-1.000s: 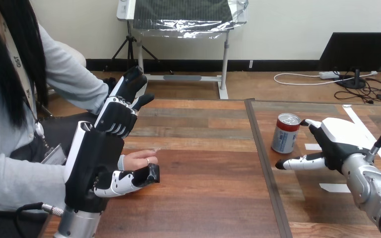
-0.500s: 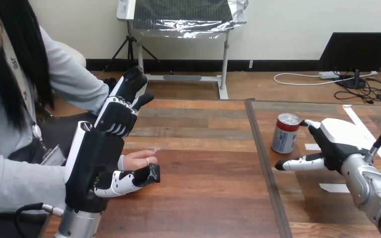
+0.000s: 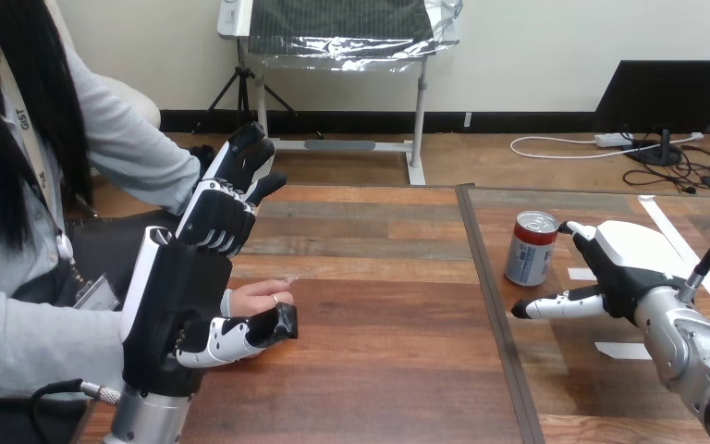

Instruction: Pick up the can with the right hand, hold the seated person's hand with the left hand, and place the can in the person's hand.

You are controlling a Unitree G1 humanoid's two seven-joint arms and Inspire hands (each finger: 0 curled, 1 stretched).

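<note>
A silver, red and blue can [image 3: 530, 248] stands upright on the right part of the table. My right hand [image 3: 621, 264] is just to its right, open, with fingertips [image 3: 576, 229] close by the can's top and the thumb stretched out low towards the left, in front of the can. My left hand [image 3: 180, 291] is open over the table's left side, its fingers [image 3: 231, 180] pointing up and away. The person's hand [image 3: 261, 296] rests on the table well below my left hand, seen between those raised fingers and the thumb [image 3: 240, 339] lying in front of it.
A dark seam [image 3: 492, 305] divides the left tabletop from the right one. White tape strips [image 3: 621, 351] lie on the right tabletop near my right hand. The person's grey sleeve [image 3: 139, 153] reaches in behind my left hand.
</note>
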